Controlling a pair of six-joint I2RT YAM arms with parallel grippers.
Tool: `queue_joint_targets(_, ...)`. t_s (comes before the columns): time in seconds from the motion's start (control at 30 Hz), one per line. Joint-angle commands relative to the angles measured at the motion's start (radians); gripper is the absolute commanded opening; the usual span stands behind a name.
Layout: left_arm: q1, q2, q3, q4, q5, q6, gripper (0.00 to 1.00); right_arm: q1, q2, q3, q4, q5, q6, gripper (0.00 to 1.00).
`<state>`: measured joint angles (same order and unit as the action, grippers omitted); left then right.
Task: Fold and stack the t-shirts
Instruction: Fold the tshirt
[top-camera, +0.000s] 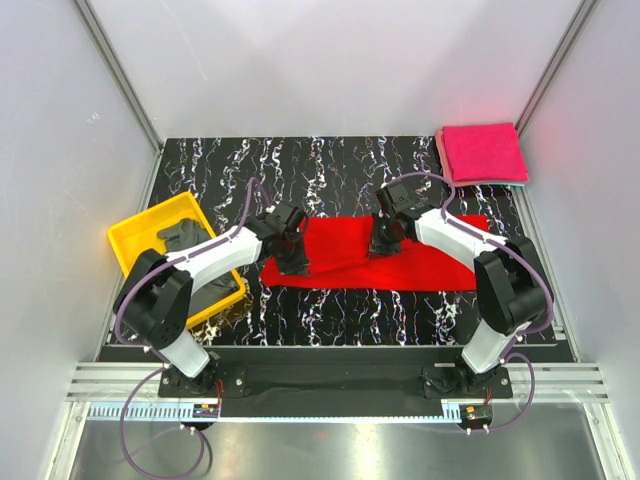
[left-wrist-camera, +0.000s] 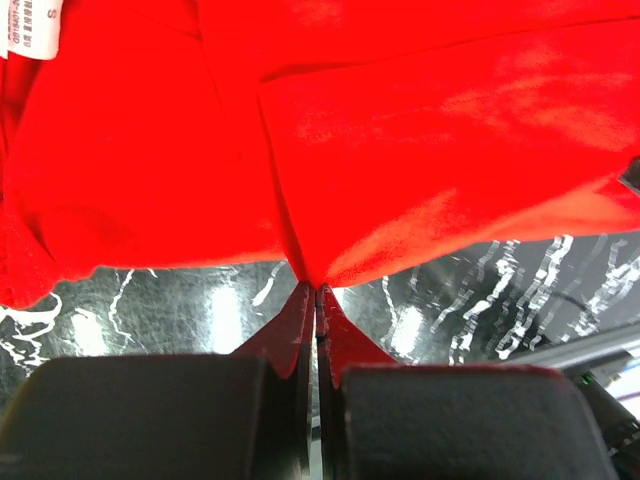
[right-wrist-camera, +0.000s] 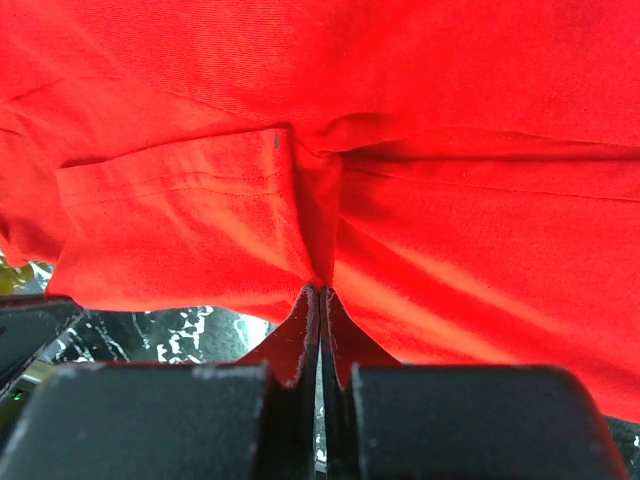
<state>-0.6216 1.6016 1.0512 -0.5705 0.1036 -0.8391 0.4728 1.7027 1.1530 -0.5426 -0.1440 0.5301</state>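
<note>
Yellow tray (top-camera: 128, 240): far left on the worktop (top-camera: 330, 165), with a dark grey t-shirt (top-camera: 185, 235) lying crumpled in it, not yet folded.
Left fingers (left-wrist-camera: 304, 318): pressed together on a small pinch of the red t-shirt (top-camera: 340, 262) at its left end. The cloth gathers to a point exactly where they meet.
Shirt position: it lies as a long band across the middle of the worktop, between the 2 arms. The white neck label (left-wrist-camera: 30, 25) shows in the upper left corner of the left wrist view.
Right fingers (right-wrist-camera: 310, 320): clamped on a fold of the same shirt, beside a stitched hem, nearer the shirt's middle than its right end.
Pink stack (top-camera: 485, 152): magenta t-shirts already folded, in the far right corner, well apart from the arms.
Step, as judged: both arms hold 1 edge, already carrying it over for a fold.
Risk 1: each grip takes very little cloth, so a quick pull could slip it free and drop that side.
Risk 2: uneven travel of the 2 arms would skew the fold or drag the shirt sideways.
Risk 3: the right end lies outside both grips and may trail or bunch up.
</note>
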Motion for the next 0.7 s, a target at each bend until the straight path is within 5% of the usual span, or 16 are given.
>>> queue_joint_targets(0.0, -0.004, 0.041, 0.024, 0.0, -0.042, 0.014, 0.0, -0.003, 0.026, -0.009, 0.038, 0.0, -0.025, 0.0)
queue_joint_targets(0.3, -0.007, 0.021, 0.059, -0.1, -0.197, 0.069, 0.0, -0.003, 0.057, -0.007, 0.038, -0.018, -0.059, 0.0)
queue_joint_targets(0.37, -0.013, 0.017, 0.061, -0.103, -0.174, 0.09, 0.01, -0.003, 0.074, 0.002, 0.035, -0.042, -0.068, 0.07)
queue_joint_targets(0.47, -0.015, 0.012, 0.082, -0.138, -0.176, 0.095, 0.35, -0.005, 0.061, 0.014, 0.003, 0.019, -0.056, 0.22)
queue_joint_targets(0.57, -0.003, 0.008, 0.144, -0.186, -0.222, 0.118, 0.44, -0.04, 0.02, 0.019, -0.019, 0.046, -0.021, 0.34)
queue_joint_targets(0.67, 0.029, 0.03, 0.216, -0.198, -0.24, 0.144, 0.47, -0.065, -0.011, 0.022, -0.022, 0.081, 0.005, 0.35)
